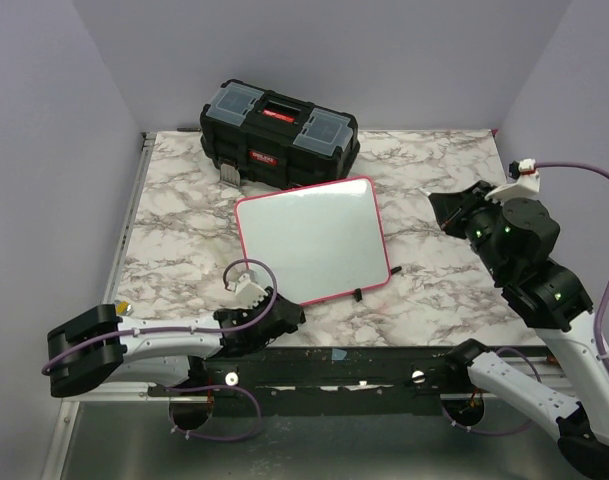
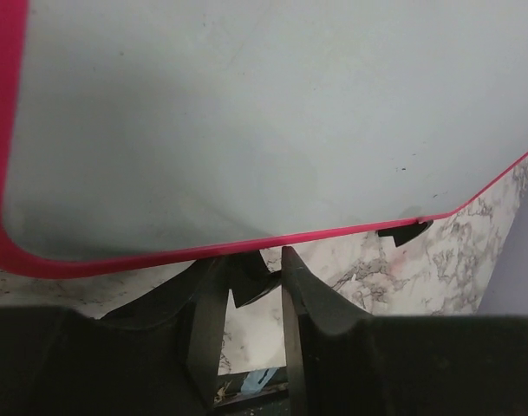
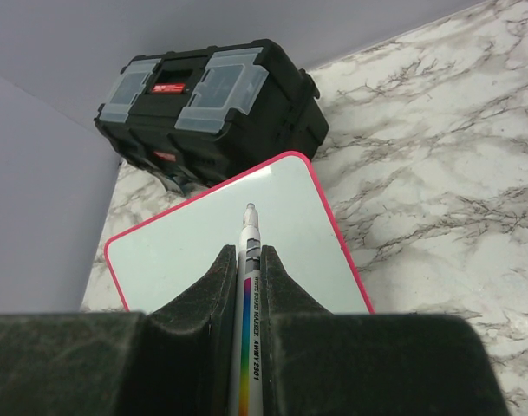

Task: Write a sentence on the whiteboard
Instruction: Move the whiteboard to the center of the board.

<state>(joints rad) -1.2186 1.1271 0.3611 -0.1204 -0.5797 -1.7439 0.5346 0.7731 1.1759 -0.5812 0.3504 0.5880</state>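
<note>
While the right tool point(image 3: 247, 253) grips a marker point(image 3: 249, 224), the whiteboard point(image 1: 314, 240) lies central on the desk point(image 1: 439, 290). Left tool point(image 2: 250, 264), slightly parted and empty, sits by its near rim.

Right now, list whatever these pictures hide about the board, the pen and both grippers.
Left wrist view: whether the left gripper pinches the board by its black foot; the red rim overhangs its fingertips.
Right wrist view: the pen, rear end cut off by the bottom edge.
Top view: the pen, all but its tip; the right gripper hides it.
</note>
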